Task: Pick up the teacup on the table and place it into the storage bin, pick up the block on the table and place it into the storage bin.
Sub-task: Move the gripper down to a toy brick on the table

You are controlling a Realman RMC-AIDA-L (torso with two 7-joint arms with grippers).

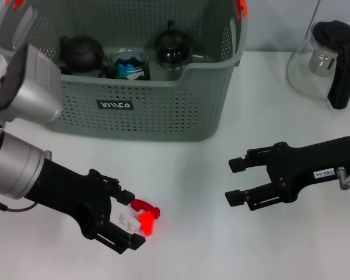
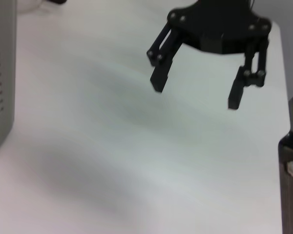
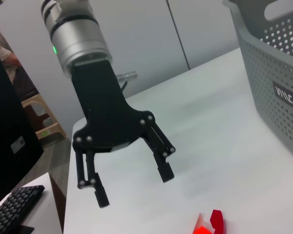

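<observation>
Just beside L end effector [image 1: 130, 223]: block [image 1: 144, 218].

grey-green perforated storage bin [image 1: 163, 111], orange clips; red and clear block [image 1: 141, 219]; black grippers; white table [image 1: 210, 245].

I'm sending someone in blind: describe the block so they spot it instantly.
Start at the storage bin at the back of the white table. Come forward to the left gripper; the block lies at its open fingertips. It is the only bright red thing on the tabletop.
</observation>
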